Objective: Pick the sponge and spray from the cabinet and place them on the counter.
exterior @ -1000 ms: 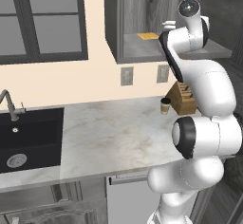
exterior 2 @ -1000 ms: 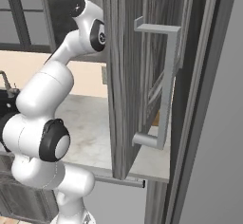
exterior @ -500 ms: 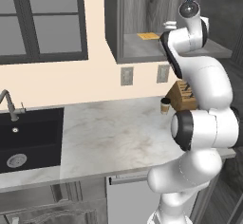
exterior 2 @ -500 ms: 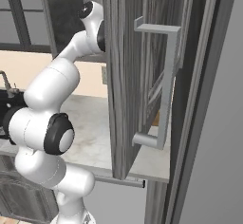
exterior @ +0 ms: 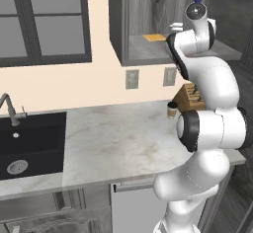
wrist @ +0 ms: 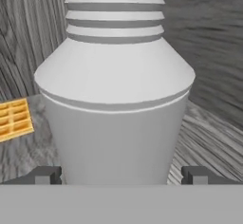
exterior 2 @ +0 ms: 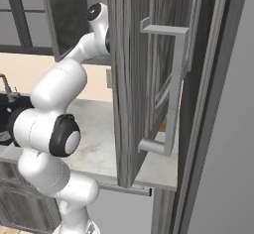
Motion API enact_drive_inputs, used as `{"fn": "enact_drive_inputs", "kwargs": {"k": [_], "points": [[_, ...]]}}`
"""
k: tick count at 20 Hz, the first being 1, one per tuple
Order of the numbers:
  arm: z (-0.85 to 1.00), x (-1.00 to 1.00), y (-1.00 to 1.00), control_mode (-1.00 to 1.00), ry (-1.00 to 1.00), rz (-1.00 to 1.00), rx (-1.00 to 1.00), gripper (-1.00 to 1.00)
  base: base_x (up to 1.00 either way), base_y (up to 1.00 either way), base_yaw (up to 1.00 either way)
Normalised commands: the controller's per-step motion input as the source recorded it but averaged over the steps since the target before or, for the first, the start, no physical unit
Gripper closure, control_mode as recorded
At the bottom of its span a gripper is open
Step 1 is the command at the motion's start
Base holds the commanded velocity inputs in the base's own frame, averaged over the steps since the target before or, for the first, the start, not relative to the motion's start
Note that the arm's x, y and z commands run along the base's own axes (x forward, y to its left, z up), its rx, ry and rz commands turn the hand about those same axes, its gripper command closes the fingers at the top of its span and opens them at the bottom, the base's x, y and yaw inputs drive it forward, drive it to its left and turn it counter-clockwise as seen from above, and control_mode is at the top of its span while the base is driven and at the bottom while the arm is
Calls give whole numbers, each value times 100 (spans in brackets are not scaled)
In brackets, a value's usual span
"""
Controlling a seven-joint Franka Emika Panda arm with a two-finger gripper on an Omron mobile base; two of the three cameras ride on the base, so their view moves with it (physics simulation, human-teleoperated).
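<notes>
The spray [wrist: 116, 99], a pale grey-white bottle with a ribbed neck, stands very close in the hand view on the cabinet's grey shelf [wrist: 209, 137]. My gripper [wrist: 123, 176] is open, and its two dark fingertips [wrist: 47, 175] flank the bottle's base, one on each side. In the left base view the arm reaches up into the open cabinet [exterior: 118, 24], above the counter [exterior: 123, 138]. The sponge is in view. The thin flat yellow sponge [wrist: 14, 118] lies on the shelf left of the bottle, the same sponge [exterior: 154, 37] showing in the left base view.
The cabinet's open door [exterior 2: 134, 79] with its grey handle [exterior 2: 173, 89] stands close on the right. On the counter under the cabinet sit a paper cup [exterior: 172, 109] and a knife block [exterior: 191, 96]. The black sink [exterior: 29, 143] and faucet [exterior: 7, 108] are at the left.
The arm's upper links have risen a little and the hand has pushed deeper into the cabinet. Nothing else has moved.
</notes>
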Motion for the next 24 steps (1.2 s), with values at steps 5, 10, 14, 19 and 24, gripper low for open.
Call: {"fn": "enact_drive_inputs", "kwargs": {"k": [5, 10, 14, 19, 24], "points": [[-6, 4, -4, -100, 0, 0, 0, -100, 0, 0, 0], [-4, 2, -3, -100, 0, 0, 0, 100, 0, 0, 0], [1, -1, 0, -100, 0, 0, 0, 100, 0, 0, 0], [16, -11, 0, -100, -4, -1, -2, 100, 0, 0, 0], [20, -9, 0, -100, -1, -2, -3, 100, 0, 0, 0]]}}
